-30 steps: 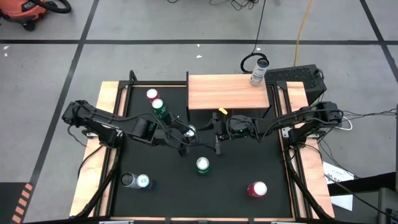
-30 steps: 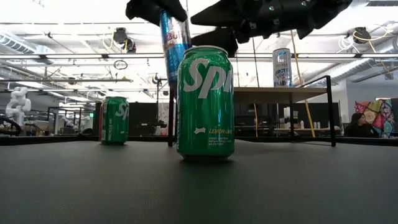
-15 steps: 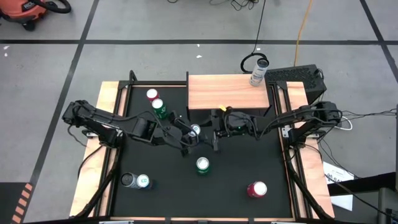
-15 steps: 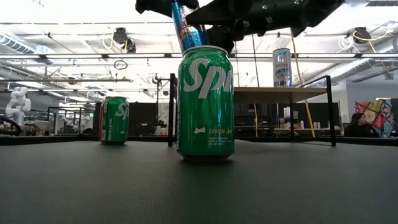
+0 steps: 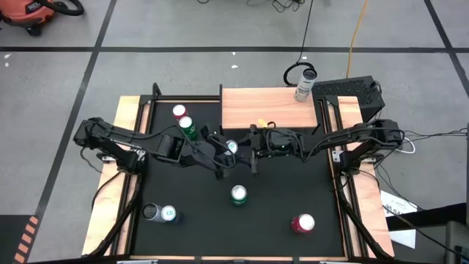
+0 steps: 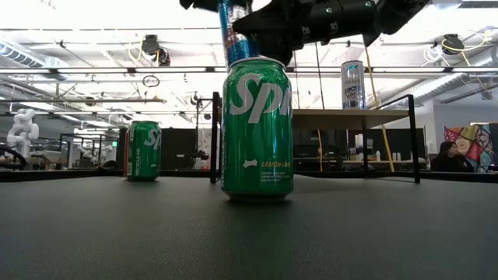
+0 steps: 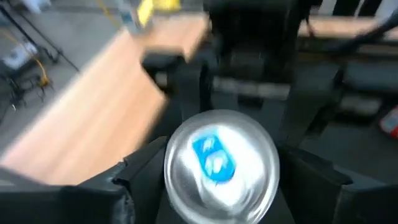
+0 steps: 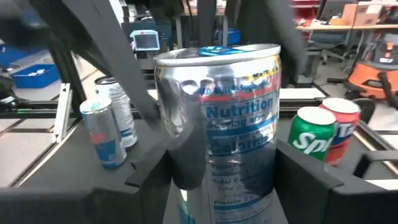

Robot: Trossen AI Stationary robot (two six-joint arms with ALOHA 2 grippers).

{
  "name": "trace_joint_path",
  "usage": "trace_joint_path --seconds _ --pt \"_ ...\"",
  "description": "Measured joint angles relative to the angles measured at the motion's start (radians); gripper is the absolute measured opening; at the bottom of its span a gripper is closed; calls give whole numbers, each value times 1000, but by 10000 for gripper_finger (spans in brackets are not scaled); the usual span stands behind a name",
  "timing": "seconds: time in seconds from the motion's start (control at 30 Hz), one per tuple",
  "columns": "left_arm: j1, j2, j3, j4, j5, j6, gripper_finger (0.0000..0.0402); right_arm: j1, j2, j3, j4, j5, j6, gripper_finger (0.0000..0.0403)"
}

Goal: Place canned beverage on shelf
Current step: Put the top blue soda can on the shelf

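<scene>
Slim can held aloft over the black mat, just in front of the shelf.
Nearest on the table's mat [image 5: 293, 191], a green can [image 6: 257, 128]; behind it, left gripper [image 5: 223, 152] and right gripper [image 5: 253, 149] both pinch the slim can [image 5: 231, 147] between their jaws; the shelf [image 5: 268, 108] beyond; an open workshop behind.

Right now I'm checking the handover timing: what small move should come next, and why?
Probably the right tool should make sure of a firm grip on the slim blue can. The left tool holds that can lifted off the mat, just in front of the shelf, and the right tool meets it from the other side, so a secure second hold seems needed before the left lets go.
</scene>
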Motion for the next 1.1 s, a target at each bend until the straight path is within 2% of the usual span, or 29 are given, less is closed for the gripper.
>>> trace_joint_path --seconds 0.2,0.33,0.4,0.57,0.73,0.97,1.1 --pt "3 -4 87 -15 5 105 324 -74 -91 -40 -24 4 -12 225" --pt "15 -4 97 -18 5 132 334 -135 -187 -100 -21 4 -13 226" --pt "24 -4 77 -12 5 135 335 -162 -234 -128 -22 3 -20 228" --pt "73 -3 -51 142 12 160 335 -245 -337 -161 -67 3 -50 229" --pt "129 -3 -155 271 69 175 335 -324 -342 -203 -82 9 -44 230" --pt "167 -3 -233 357 93 175 335 -444 -344 -334 115 56 -7 230" --pt "168 -3 -243 356 95 175 335 -488 -345 -367 149 51 2 230"
